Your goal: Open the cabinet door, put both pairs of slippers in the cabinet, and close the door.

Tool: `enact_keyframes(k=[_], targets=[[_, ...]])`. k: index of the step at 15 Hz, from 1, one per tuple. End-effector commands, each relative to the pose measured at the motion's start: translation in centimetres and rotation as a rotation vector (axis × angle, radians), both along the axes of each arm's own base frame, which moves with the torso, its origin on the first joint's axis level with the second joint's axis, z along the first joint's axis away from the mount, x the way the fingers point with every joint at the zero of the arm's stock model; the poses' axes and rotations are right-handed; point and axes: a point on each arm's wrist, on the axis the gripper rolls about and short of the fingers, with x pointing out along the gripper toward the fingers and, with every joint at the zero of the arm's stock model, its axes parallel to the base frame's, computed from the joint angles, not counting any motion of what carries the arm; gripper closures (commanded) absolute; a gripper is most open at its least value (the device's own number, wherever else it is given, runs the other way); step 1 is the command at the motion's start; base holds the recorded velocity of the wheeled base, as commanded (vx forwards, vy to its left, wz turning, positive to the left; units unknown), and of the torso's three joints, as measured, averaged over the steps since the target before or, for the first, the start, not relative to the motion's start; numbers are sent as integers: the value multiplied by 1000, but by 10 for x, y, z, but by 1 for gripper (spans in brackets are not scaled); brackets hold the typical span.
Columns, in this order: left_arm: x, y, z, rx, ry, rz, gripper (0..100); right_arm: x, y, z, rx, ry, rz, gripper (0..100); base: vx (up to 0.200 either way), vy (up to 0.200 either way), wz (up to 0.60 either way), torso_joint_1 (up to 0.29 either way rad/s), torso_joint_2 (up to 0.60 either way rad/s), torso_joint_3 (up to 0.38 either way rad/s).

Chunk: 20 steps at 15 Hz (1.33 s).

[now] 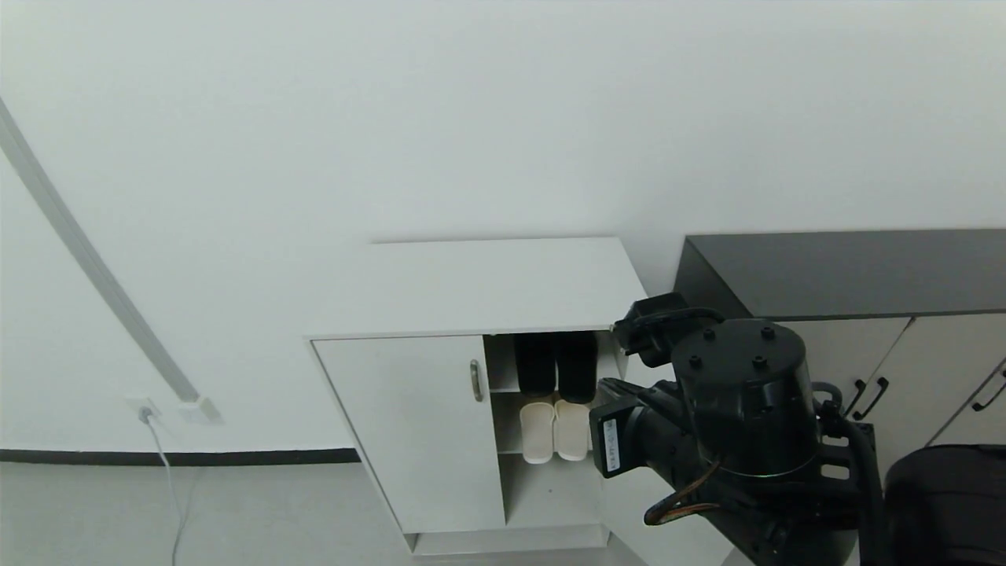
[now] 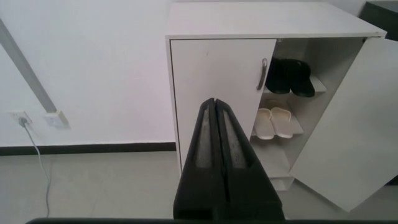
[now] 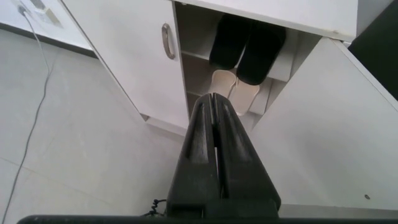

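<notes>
Two end effectors, black and wedge-shaped, have their fingers pressed together and carry nothing. Your left end effector (image 2: pixel 214 102) and your right end effector (image 3: pixel 214 98) each point toward the white cabinet (image 1: pixel 503 283), apart from it.

In the head view, the cabinet sits at lower centre of the frame. Its right-hand door (image 2: pixel 367 124), a flat matte white panel, is swung wide open.

Inside, the black slippers (image 1: pixel 555 365) lie side by side on the upper shelf (image 1: pixel 501 388), dark and soft-looking. The white slippers (image 1: pixel 555 430), smooth and rounded like moulded foam, lie on the middle shelf (image 1: pixel 507 451) just beneath.

The left door (image 1: pixel 409 432) is shut and has a slim curved metal handle (image 1: pixel 475 380).

As I judge it, opening the door and placing both pairs are done; you have only the door to close.
</notes>
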Motion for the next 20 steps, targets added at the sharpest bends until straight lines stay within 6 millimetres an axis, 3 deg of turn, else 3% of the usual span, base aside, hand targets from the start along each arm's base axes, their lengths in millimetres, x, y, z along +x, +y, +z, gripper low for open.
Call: enact_keyframes(k=[1, 3, 15, 20], targets=[[0, 0, 0, 0, 0, 1, 100, 0, 0, 0, -2, 1, -1, 100, 0, 0, -600, -17, -12, 2], [0, 0, 0, 0, 2, 2, 100, 1, 0, 0, -2, 1, -2, 100, 0, 0, -600, 12, 0, -2], [0, 0, 0, -2, 0, 2, 100, 11, -7, -4, -18, 2, -41, 100, 0, 0, 0, 0, 0, 0], [0, 0, 0, -2, 0, 2, 100, 11, -7, -4, -18, 1, -40, 100, -200, 0, 0, 6, 4, 2]])
